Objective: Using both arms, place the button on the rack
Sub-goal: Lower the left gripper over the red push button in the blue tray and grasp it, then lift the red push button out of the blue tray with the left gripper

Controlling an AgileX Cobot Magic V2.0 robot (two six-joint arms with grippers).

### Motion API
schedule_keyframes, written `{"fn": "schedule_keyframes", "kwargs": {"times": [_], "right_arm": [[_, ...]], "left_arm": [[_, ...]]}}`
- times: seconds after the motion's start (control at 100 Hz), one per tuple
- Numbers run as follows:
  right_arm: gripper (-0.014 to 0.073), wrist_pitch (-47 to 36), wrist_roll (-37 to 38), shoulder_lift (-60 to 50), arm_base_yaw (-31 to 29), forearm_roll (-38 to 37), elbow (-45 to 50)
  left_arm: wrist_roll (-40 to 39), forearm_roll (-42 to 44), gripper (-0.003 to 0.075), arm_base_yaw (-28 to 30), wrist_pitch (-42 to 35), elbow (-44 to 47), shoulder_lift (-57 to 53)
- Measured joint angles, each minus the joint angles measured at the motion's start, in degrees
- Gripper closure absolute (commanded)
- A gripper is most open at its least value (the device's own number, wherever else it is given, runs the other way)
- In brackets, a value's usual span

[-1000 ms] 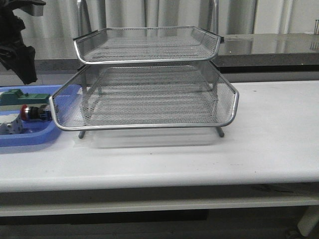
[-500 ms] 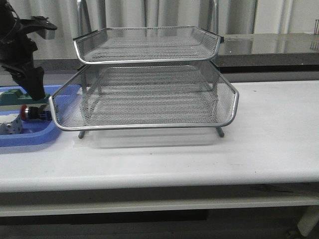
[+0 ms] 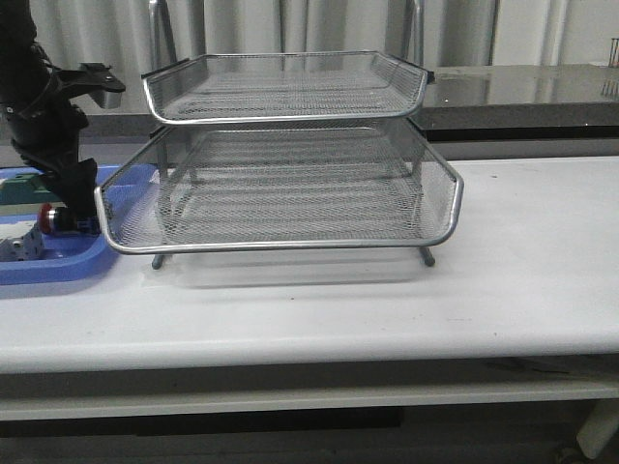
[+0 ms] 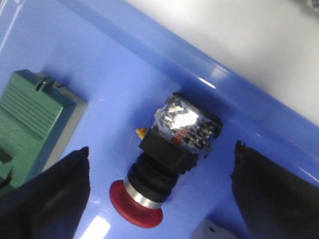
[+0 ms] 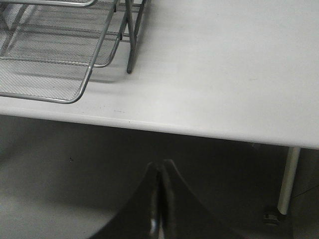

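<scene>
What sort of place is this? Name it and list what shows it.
Probably a lab or workshop test bench, not a home: a plain white table, a blue tray of industrial parts including a red push-button, and a wire-mesh rack. Grey curtains hang behind.

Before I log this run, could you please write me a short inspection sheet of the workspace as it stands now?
Surface: white table, bare at the right.
Job's things: button lies on its side in the blue tray; rack stands mid-table, visible tiers hold nothing.
Clutter: green block beside the button; small white block nearer the tray's front.
Hands: left hand open, fingers either side of the button, not touching; right hand shut, beyond the table's edge.
Cables: nothing seen.
Surroundings: grey curtain and dark counter behind.
</scene>
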Motion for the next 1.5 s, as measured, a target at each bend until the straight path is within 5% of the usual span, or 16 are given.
{"fn": "schedule_keyframes", "kwargs": {"times": [1.19, 1.33, 1.5], "right_arm": [[0.0661, 0.0, 0.0, 0.0, 0.0, 0.0, 0.0], [0.0661, 0.0, 0.0, 0.0, 0.0, 0.0, 0.0], [0.0661, 0.0, 0.0, 0.0, 0.0, 0.0, 0.0]], "left_arm": [[1.1, 1.4, 0.0162, 0.0, -1.5, -1.4, 4.7], [1.1, 1.1, 0.0288, 0.0, -1.4, -1.4, 4.8], [1.1, 1.1, 0.0527, 0.0, -1.2, -1.4, 4.9]]}}
